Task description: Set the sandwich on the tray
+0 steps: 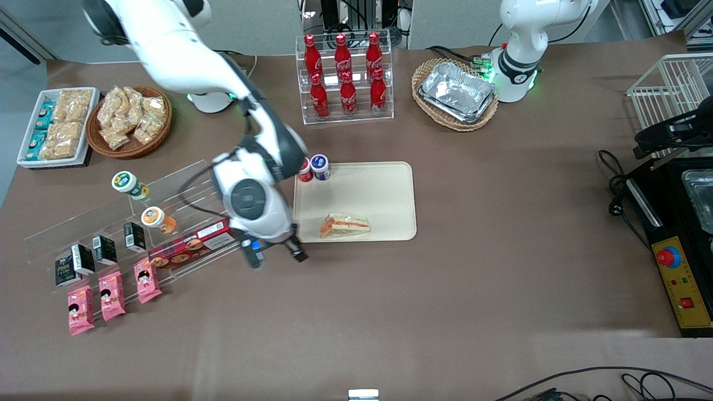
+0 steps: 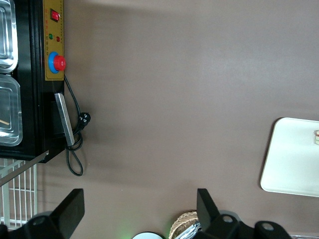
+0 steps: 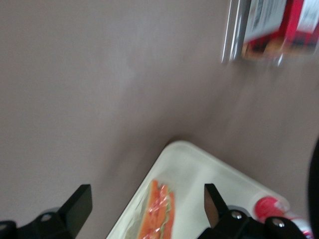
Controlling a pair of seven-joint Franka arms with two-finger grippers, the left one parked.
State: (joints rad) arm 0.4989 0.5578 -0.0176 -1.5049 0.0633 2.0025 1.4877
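Observation:
The sandwich (image 1: 344,225), a wrapped wedge with an orange-red stripe, lies on the cream-beige tray (image 1: 384,189) near the tray's edge closest to the front camera. It also shows in the right wrist view (image 3: 158,214), lying on the tray (image 3: 204,172). My gripper (image 1: 276,257) is open and empty. It hovers above the table beside the tray, toward the working arm's end, apart from the sandwich. In the right wrist view the gripper (image 3: 148,206) has its fingers spread wide.
Two small jars (image 1: 313,167) stand at the tray's corner. A clear acrylic rack (image 1: 139,223) with a red cookie box (image 1: 192,247), cartons and pink packs lies close beside the gripper. A cola bottle rack (image 1: 345,78), snack baskets and a foil tray basket (image 1: 455,93) stand farther from the front camera.

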